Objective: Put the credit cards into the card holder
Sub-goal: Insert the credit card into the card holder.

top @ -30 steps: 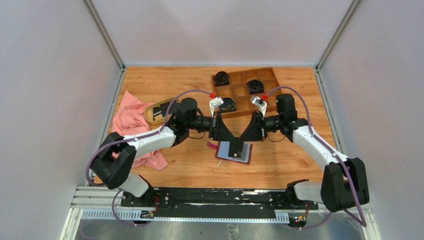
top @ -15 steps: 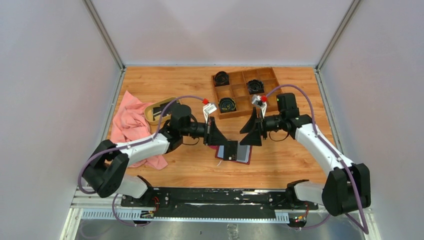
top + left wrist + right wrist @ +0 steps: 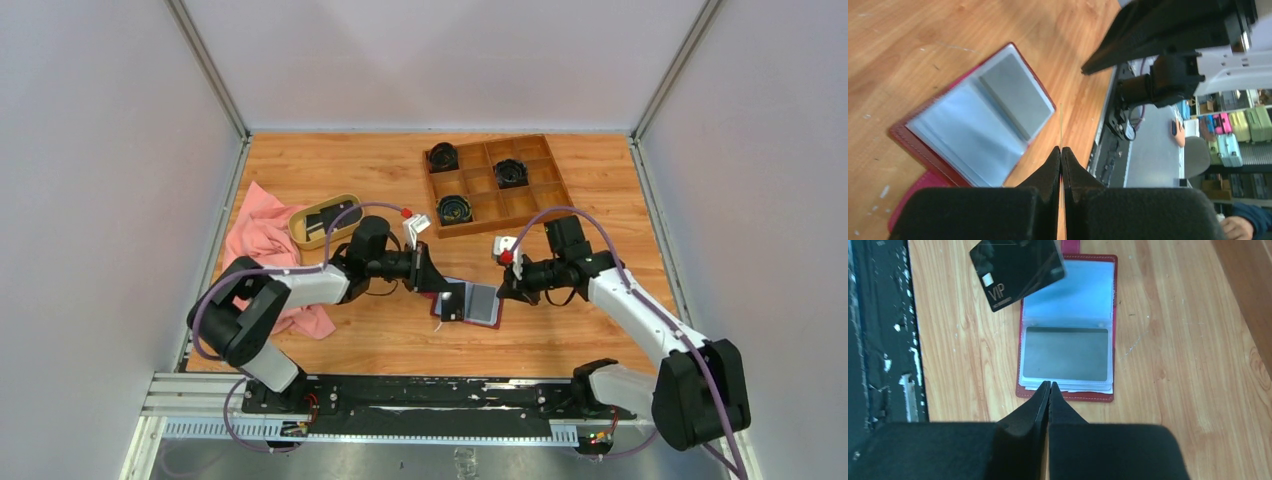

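The dark red card holder (image 3: pixel 470 304) lies open on the table, with a grey card (image 3: pixel 1066 354) in its clear pocket. My left gripper (image 3: pixel 432 283) is shut on a black credit card (image 3: pixel 452 300) marked VIP (image 3: pixel 1018 270) and holds it tilted over the holder's left half. In the left wrist view this card is edge-on, a thin line (image 3: pixel 1061 125) above the open holder (image 3: pixel 978 117). My right gripper (image 3: pixel 503 290) is shut and empty, with its tips (image 3: pixel 1049 385) at the holder's right edge (image 3: pixel 1066 396). More dark cards lie in the oval tan dish (image 3: pixel 322 222).
A wooden compartment box (image 3: pixel 492 182) holding black round items stands behind the holder. A pink cloth (image 3: pixel 262 250) lies at the left, beside the dish. The arms' base rail (image 3: pixel 400 395) runs along the near edge.
The two grippers met over the holder with the card, then parted. The left one kept the card and lowered it over the holder. The right one drew right and dropped to the holder's edge.
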Motion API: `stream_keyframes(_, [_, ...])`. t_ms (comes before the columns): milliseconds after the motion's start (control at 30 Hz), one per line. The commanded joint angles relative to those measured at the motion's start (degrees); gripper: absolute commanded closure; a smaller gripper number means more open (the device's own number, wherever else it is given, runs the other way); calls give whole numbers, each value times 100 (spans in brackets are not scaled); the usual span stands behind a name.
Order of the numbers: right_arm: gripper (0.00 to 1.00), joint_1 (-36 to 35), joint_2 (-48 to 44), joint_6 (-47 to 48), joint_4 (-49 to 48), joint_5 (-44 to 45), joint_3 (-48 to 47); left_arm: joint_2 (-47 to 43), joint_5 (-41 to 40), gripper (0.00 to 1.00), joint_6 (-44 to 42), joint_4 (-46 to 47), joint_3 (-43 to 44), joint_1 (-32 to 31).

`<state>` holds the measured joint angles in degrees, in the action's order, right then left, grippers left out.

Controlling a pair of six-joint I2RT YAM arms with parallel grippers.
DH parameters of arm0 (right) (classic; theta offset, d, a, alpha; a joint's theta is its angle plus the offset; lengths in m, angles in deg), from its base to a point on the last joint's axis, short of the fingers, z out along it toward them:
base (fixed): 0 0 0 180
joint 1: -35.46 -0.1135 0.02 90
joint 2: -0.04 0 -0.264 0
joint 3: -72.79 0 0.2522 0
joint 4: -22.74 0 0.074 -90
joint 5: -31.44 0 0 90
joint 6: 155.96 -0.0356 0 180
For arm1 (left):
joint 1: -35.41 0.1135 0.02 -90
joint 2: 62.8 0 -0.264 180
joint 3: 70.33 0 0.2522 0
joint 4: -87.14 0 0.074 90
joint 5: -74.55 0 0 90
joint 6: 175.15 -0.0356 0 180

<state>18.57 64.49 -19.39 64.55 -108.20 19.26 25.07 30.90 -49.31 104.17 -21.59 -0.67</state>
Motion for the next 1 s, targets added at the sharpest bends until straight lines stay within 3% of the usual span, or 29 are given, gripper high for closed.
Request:
stream_keyframes(0, [100, -417, 243, 728, -154, 612, 73, 492, -59, 100, 223, 350, 349, 165])
stream_keyframes(133, [100, -625, 405, 600, -352, 852, 106, 960, -79, 100, 641, 1032, 288, 361])
stream_keyframes(400, [100, -934, 713, 444, -591, 1348, 135, 1867, -7, 100, 1779, 3458, -148, 431])
stream_keyframes(967, [100, -1074, 884, 362, -588, 1465, 92, 2198, -3, 100, 1249, 3200, -203, 435])
